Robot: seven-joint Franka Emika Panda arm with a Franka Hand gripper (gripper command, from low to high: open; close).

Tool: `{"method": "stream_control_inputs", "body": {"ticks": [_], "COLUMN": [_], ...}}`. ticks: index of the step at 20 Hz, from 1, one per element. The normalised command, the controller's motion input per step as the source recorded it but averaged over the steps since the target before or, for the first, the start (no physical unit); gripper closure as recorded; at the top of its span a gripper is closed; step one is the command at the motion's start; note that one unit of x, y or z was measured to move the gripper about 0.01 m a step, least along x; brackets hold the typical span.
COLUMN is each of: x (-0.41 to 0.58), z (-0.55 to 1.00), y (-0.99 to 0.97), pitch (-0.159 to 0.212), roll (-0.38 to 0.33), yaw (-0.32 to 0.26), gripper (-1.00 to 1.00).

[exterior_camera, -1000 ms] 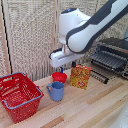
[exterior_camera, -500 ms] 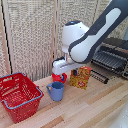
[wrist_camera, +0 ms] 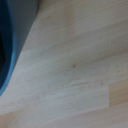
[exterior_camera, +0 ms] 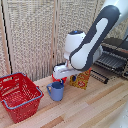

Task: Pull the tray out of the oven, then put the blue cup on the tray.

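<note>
The light wooden table (exterior_camera: 95, 107) carries the red basket (exterior_camera: 20, 95), the blue cup (exterior_camera: 56, 91), a small box (exterior_camera: 81, 79) and the oven (exterior_camera: 116, 55).

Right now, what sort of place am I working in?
Probably a mock kitchen set in a lab: a toaster oven with its door open, a light wooden counter carrying a blue cup and red basket, and a folding screen behind.

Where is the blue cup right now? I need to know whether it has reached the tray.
Not yet: in the exterior view the blue cup stands on the wooden table, just right of the red basket, under the gripper, left of the oven.
</note>
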Motion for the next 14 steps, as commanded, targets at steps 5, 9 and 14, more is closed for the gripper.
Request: {"method": "stream_control_inputs", "body": {"ticks": [5,9,14], "x": [0.0,0.039,0.118], "z": [-0.12,0.0,-0.08], "y": [-0.02,-0.01,0.01], "pitch": [0.056,0.0,-0.001], "roll": [0.006,0.0,0.02], "yaw": [0.0,0.0,0.001], "gripper": [1.0,1.0,1.0]}}
